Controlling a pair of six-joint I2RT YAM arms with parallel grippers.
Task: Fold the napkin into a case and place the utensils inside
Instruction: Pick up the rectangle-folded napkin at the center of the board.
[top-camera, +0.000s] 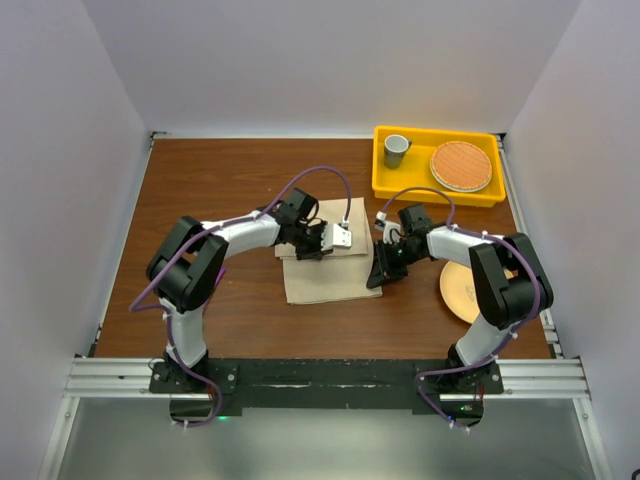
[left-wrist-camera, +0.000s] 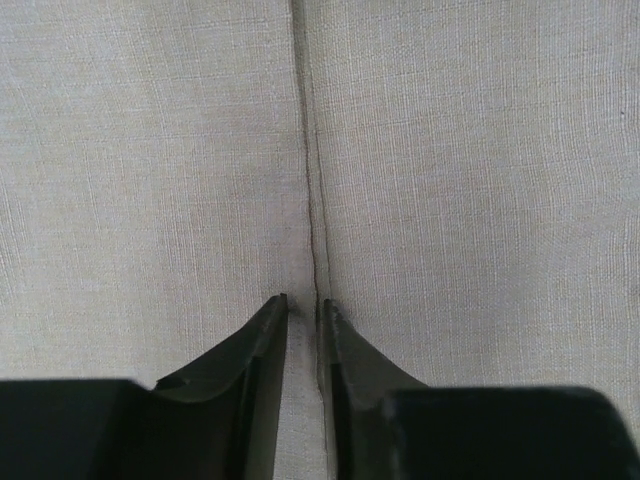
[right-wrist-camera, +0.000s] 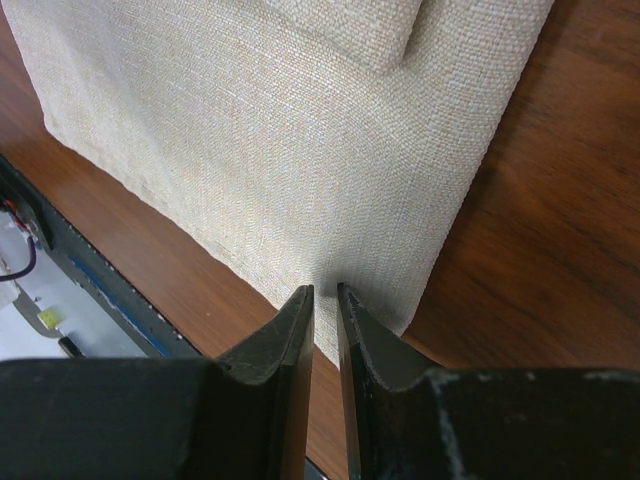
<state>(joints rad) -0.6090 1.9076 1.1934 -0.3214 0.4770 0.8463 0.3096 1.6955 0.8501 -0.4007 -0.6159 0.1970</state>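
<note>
The beige napkin (top-camera: 330, 280) lies folded on the wooden table (top-camera: 220, 190). My left gripper (top-camera: 322, 245) is down on its upper middle. In the left wrist view the jaws (left-wrist-camera: 305, 303) are closed to a narrow slit over a straight fold edge in the cloth (left-wrist-camera: 450, 150), which looks flat beneath them. My right gripper (top-camera: 376, 280) is at the napkin's near right corner. Its jaws (right-wrist-camera: 325, 290) are closed to a slit on the cloth (right-wrist-camera: 270, 130) just inside the edge, with a thicker folded layer (right-wrist-camera: 350, 30) beyond. A purple utensil is partly in view under the left arm, left of the napkin.
A round peach plate (top-camera: 462, 290) sits right of the napkin, partly under the right arm. A yellow tray (top-camera: 385, 183) at the back right holds a grey cup (top-camera: 397, 150) and an orange round dish (top-camera: 461, 166). White walls enclose the table.
</note>
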